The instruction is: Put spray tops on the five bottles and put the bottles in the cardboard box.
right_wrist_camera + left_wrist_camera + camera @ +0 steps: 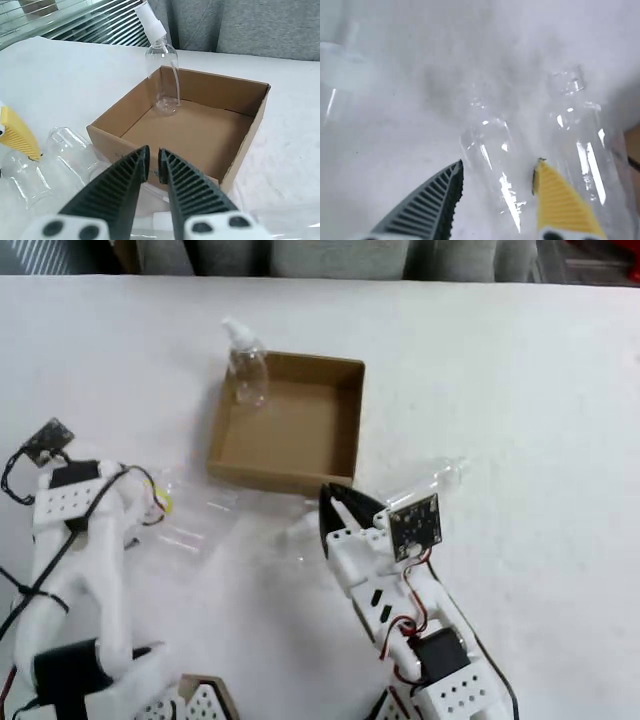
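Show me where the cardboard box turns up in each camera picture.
High view: cardboard box mid-table, ahead of the arms.
Left wrist view: probably the brown sliver past the lying clear bottles.
Right wrist view: open box ahead of the black jaws, capped bottle standing inside.
Shared landmark: those clear bottles lying beside the box.

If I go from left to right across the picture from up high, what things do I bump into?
White robot arm → clear plastic bottles lying on the table → brown cardboard box, with a spray-topped clear bottle standing in its far left corner → another clear bottle lying on its side.
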